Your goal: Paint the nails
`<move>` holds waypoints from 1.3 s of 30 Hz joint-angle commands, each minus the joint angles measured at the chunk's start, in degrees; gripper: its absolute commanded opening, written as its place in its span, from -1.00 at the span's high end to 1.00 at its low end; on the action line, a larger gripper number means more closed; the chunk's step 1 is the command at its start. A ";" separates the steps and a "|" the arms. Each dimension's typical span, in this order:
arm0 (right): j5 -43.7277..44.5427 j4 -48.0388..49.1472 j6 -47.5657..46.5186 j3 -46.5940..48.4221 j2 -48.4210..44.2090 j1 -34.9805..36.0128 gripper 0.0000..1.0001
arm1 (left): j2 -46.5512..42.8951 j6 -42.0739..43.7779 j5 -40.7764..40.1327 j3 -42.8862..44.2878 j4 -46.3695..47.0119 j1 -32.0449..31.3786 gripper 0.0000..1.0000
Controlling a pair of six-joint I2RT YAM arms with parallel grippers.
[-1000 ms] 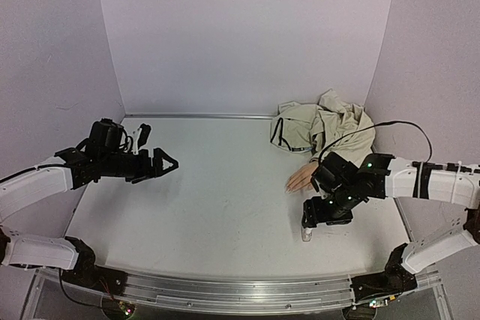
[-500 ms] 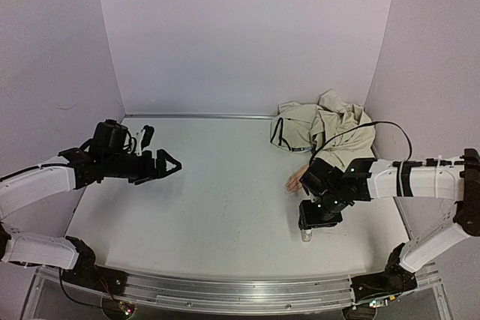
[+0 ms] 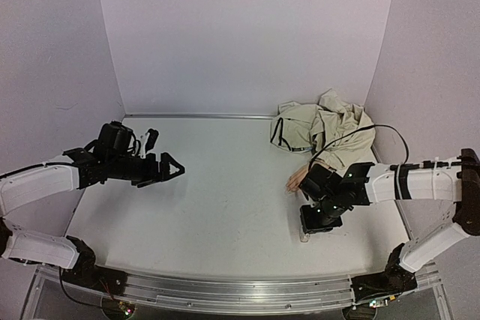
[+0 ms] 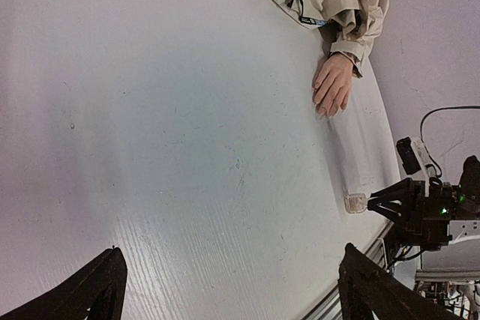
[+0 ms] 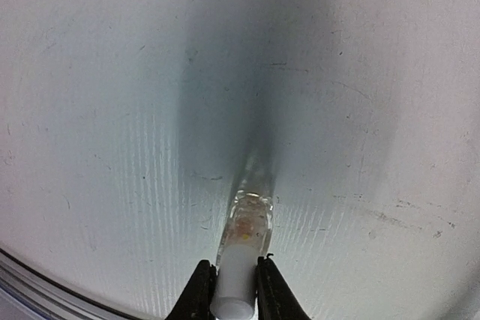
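**Right claw clamps bottle by the near edge; left claw hangs open**

The right gripper (image 5: 234, 281) is clenched on the white cap of the small clear bottle (image 5: 247, 222), close to the tabletop's (image 3: 225, 200) near edge, toward the right. Just beyond it lies the mannequin hand (image 4: 332, 84), its nails (image 4: 326, 110) pointing diagonally to the near left and its sleeve running into the beige jacket (image 3: 322, 129) at the far-right corner. The left gripper (image 3: 171, 171) is spread wide near the left edge, with a broad stretch of tabletop between it and the hand.

1 mannequin hand (image 4: 334, 84), 1 jkt (image 3: 322, 129), 1 btl (image 5: 241, 249), 2 arms (image 3: 37, 181) (image 3: 420, 181)
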 commanded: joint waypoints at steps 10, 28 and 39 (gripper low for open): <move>-5.51 10.97 -21.82 6.31 -5.75 0.75 1.00 | -1.41 2.08 12.11 0.41 11.55 -0.99 -0.99; -52.00 14.70 -41.37 28.19 6.93 0.50 1.00 | 9.88 11.88 34.06 6.20 19.80 -16.68 -0.64; -51.38 11.73 -43.21 29.47 8.46 0.58 1.00 | 13.65 10.26 38.91 9.51 22.42 -19.61 0.01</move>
